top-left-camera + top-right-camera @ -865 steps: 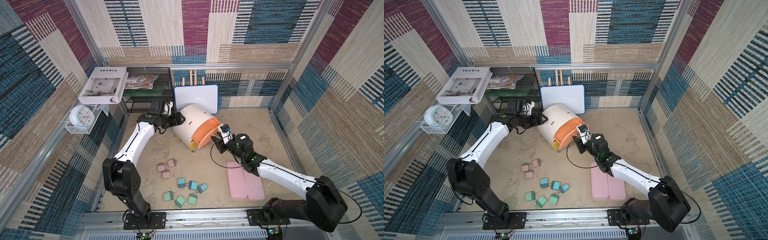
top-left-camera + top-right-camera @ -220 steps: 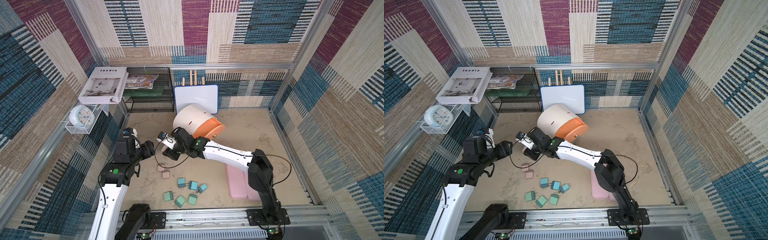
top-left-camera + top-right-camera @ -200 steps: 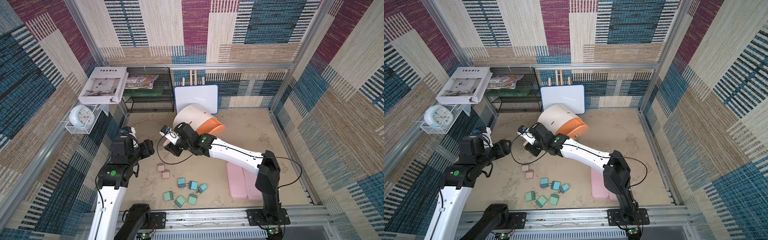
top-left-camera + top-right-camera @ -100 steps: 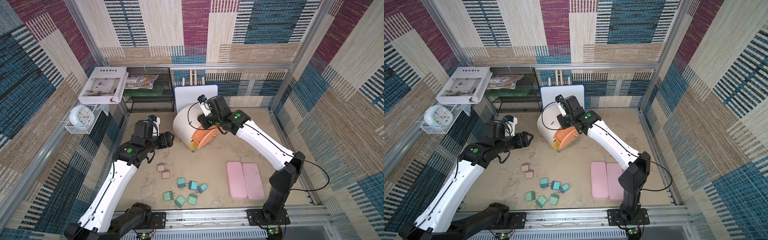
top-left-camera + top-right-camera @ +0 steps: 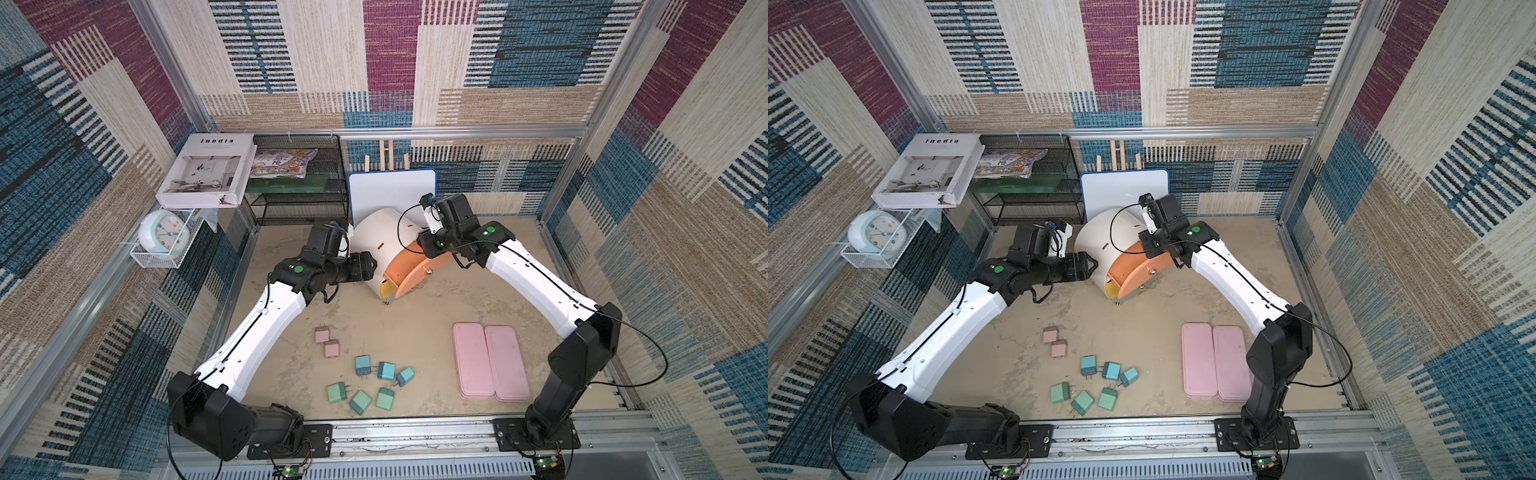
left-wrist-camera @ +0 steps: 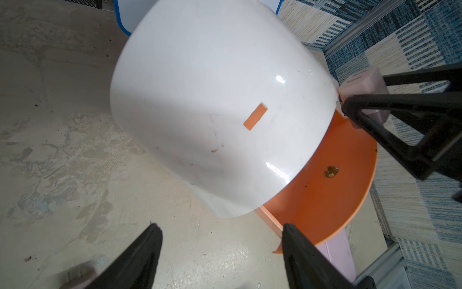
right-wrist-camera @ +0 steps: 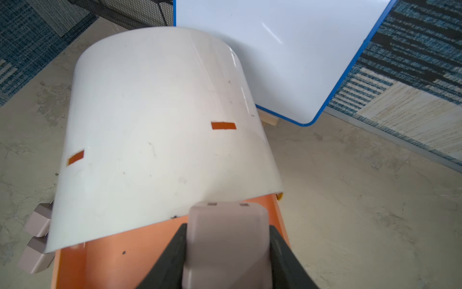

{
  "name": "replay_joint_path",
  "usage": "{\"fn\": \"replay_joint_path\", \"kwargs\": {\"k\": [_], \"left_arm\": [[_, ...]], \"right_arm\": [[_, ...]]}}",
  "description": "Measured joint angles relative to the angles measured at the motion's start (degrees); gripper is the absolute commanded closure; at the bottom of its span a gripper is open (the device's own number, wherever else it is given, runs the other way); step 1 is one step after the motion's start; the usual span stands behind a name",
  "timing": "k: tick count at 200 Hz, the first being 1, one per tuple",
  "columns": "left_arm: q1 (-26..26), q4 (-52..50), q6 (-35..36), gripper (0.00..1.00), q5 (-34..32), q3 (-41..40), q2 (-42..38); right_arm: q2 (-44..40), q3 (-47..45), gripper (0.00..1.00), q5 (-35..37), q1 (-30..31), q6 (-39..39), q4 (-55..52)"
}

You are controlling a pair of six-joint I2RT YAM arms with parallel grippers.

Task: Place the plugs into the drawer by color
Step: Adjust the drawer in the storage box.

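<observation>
"So, where was the right gripper (image 7: 227,229)?"

"Above the salmon-pink top drawer (image 7: 130,250), which stood pulled out of the white round-topped cabinet (image 7: 155,120). Its fingers (image 7: 172,252) were clenched on a dusty pink plug (image 7: 226,247), one against each side."

"Did the plug touch the drawer?"

"I could not tell. From the left wrist view it sat right by the drawer's rim, where that met the edge of the white shell."

"And the left gripper (image 6: 221,235)?"

"Released, jaws spread with nothing between them, just beside the cabinet's curved side. Both top views showed it there too."

"Where were the remaining plugs?"

"On the sandy floor (image 5: 415,324), well apart from the cabinet. Two pink plugs (image 5: 322,334) lay just beside each other. Nearer the front rail were three blue plugs (image 5: 386,370) in a loose row, and three green plugs (image 5: 360,402) closer to the rail than those."

"Anything else nearby?"

"Two flat pink trays (image 5: 490,361) lay side by side on the floor, on the right arm's side of the plugs. A whiteboard (image 7: 275,57) leaned behind the cabinet."
</observation>
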Motion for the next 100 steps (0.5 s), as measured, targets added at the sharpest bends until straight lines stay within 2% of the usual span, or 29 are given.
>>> {"fn": "replay_joint_path", "kwargs": {"k": [100], "left_arm": [[-0.1,1.5,-2.2,0.2,1.2,4.2,6.9]], "right_arm": [[-5.8,-7.2,0.66,-0.7,-0.3,0.3,0.4]]}}
